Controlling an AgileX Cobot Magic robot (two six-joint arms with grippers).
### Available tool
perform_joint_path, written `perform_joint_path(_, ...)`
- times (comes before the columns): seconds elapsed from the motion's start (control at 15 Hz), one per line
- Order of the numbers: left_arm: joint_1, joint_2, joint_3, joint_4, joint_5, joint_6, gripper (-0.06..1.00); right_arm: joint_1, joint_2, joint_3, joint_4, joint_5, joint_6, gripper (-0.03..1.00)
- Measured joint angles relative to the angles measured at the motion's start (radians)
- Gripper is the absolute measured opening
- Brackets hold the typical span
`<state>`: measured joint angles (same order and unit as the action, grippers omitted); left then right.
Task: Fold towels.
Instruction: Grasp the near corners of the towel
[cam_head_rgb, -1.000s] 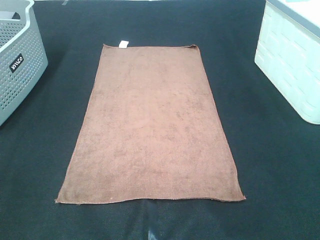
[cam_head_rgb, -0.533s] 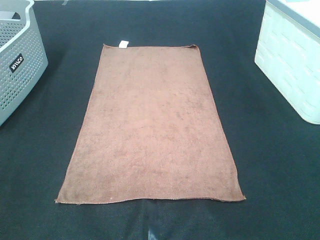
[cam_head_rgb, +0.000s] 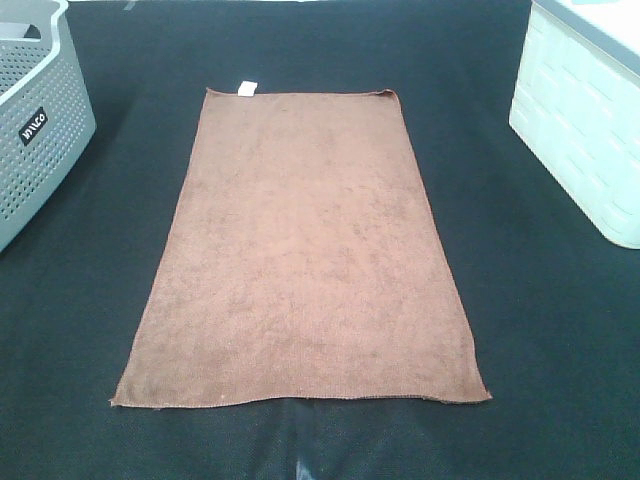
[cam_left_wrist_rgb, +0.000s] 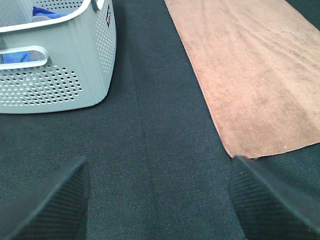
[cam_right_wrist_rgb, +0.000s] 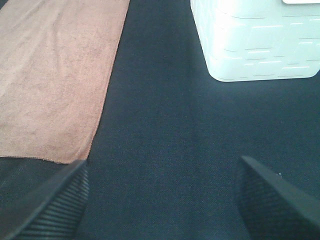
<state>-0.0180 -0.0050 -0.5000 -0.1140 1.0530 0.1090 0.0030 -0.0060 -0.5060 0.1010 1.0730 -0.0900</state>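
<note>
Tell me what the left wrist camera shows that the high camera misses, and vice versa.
Only the left wrist view: blue cloth inside the grey perforated plastic basket, and the left jaws, black, wide apart and empty. Only the high view: the small white tag at the far short edge of the reddish-brown rectangular terry towel, and the white plastic bin on the right. Both: that towel lying flat and unfolded on the black fabric table cover, beside the basket.

Inspection of markings:

- A black label (cam_head_rgb: 33, 126) with slanted white capitals is on the side wall of the grey basket (cam_head_rgb: 55, 160). The letters are too small to read with certainty.
- The white tag (cam_head_rgb: 246, 88) is on the far edge of the towel (cam_head_rgb: 300, 250). Any print on it is too small to tell.
</note>
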Motion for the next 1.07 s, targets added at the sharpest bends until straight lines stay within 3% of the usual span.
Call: perform_joint_path(1.07,0.0,0.0,0.0,0.0,0.0,0.0,0.74,0.0,0.0,0.0,0.0,0.0,0.0,0.75)
